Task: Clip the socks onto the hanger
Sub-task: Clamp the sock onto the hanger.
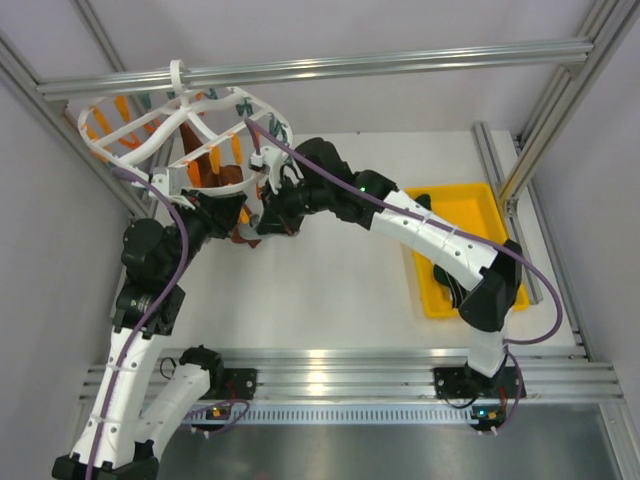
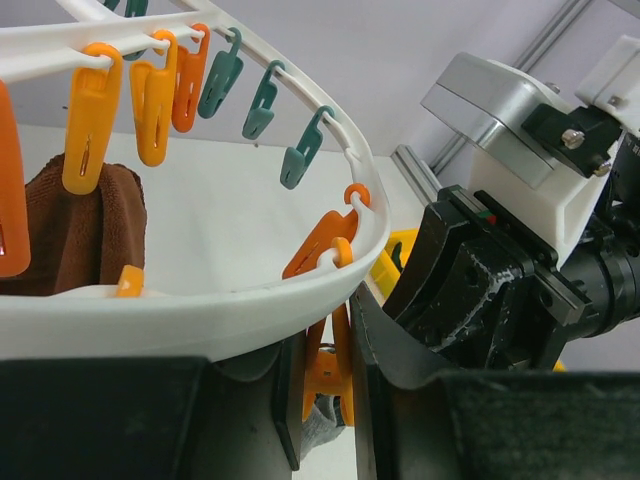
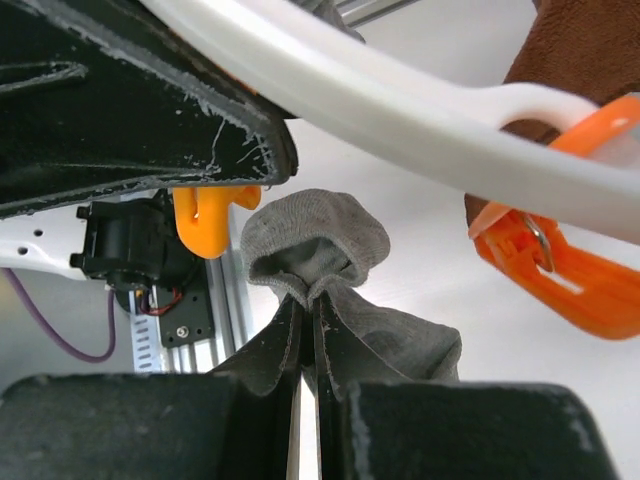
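The white hanger (image 1: 188, 110) hangs from the top bar, with orange and teal clips round its ring (image 2: 200, 315). Just below the ring, my left gripper (image 2: 325, 350) is shut on an orange clip (image 2: 325, 385), pressing its two arms together. A grey sock (image 3: 315, 240) is pinched at its cuff in my shut right gripper (image 3: 308, 305), directly beside that clip's tip (image 3: 210, 215). The grey sock's edge (image 2: 322, 425) shows under the clip in the left wrist view. A brown sock (image 2: 80, 230) hangs clipped on the ring.
A yellow tray (image 1: 470, 205) at the right holds dark socks (image 1: 425, 200), partly under the right arm. The aluminium frame bar (image 1: 400, 62) runs across the back. Another orange clip (image 3: 560, 270) grips the brown sock (image 3: 590, 50) close to my right fingers.
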Controlling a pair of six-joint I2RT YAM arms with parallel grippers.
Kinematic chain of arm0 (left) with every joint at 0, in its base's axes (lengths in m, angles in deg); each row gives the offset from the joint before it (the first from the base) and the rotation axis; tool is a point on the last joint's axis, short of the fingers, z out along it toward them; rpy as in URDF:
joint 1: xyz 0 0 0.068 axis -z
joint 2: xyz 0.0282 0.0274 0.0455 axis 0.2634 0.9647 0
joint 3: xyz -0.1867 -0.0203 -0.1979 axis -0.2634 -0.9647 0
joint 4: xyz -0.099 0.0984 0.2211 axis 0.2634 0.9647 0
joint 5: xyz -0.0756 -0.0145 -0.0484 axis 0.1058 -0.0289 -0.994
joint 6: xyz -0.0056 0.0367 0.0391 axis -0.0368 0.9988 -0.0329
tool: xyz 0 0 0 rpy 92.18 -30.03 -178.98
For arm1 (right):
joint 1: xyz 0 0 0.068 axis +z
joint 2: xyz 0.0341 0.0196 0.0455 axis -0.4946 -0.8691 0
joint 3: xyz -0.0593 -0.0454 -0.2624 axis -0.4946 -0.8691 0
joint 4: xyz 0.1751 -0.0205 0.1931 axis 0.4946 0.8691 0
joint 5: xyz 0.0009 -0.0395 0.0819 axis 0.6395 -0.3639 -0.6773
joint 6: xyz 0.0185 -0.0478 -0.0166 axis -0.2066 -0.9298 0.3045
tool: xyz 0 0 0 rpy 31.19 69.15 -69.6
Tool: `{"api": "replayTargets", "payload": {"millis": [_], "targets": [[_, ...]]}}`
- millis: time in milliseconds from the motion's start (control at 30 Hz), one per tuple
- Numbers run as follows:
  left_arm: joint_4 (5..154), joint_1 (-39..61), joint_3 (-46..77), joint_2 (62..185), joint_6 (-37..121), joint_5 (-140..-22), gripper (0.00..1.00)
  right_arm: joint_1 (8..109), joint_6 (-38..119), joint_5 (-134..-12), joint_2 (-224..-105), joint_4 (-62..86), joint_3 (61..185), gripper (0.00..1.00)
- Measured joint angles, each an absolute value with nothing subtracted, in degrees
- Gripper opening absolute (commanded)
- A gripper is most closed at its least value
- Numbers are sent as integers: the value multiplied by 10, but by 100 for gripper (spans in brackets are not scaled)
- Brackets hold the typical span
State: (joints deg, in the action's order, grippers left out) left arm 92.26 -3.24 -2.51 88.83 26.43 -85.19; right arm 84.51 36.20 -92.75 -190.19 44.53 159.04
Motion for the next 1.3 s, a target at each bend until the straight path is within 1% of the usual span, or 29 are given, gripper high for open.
{"api": "replayTargets", "payload": {"millis": [433,1300], "targets": [[922,-32,-25,888,316,-856,0,849,359,-904,-1932,465,1631,0],[920,-32,-29,890,387,-856,0,866,359,-904,-1934,481,1666,0]]}}
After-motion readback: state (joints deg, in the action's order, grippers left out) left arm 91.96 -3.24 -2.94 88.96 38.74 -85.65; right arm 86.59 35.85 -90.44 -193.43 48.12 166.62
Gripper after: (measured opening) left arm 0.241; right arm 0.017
